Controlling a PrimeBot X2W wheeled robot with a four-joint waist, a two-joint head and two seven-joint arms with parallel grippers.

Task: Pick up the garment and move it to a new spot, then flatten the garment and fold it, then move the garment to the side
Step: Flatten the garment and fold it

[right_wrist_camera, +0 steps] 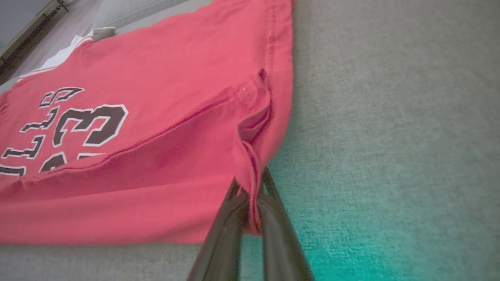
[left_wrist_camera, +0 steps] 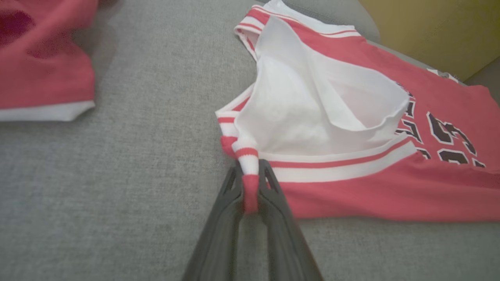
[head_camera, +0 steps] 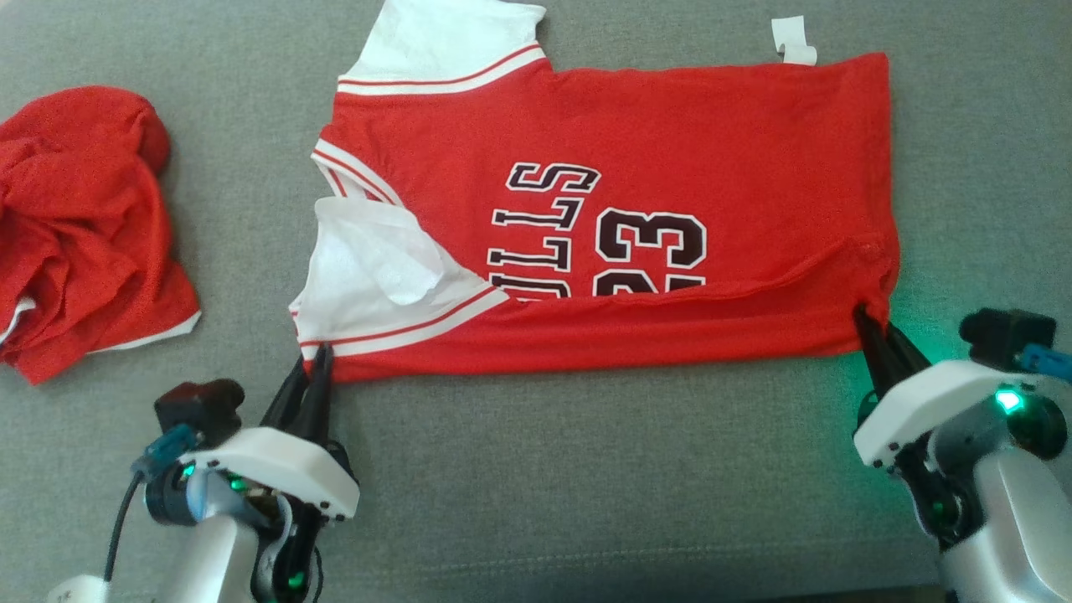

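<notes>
**Both claws pinched on the shirt's near edge**

The red shirt (head_camera: 670, 142) lay spread on the grey fabric surface (head_camera: 536, 469), its near edge folded over. My left claw (head_camera: 314, 362) was closed on the striped sleeve corner at the near left. My right claw (head_camera: 867, 322) was clamped on the hem corner at the near right. I could read "23" (head_camera: 649, 239) and "LLS", partly under the fold. A second red garment (head_camera: 84, 226) lay crumpled well to the left.

I count two red cloth garments on one grey woven fabric surface (head_camera: 586, 469). One flat red jersey with white sleeves and black lettering (head_camera: 670, 151) is pinched by two claws, the left claw (head_camera: 312, 353) and right claw (head_camera: 862, 316). One crumpled red heap (head_camera: 84, 226) lies out beyond the left claw.
</notes>
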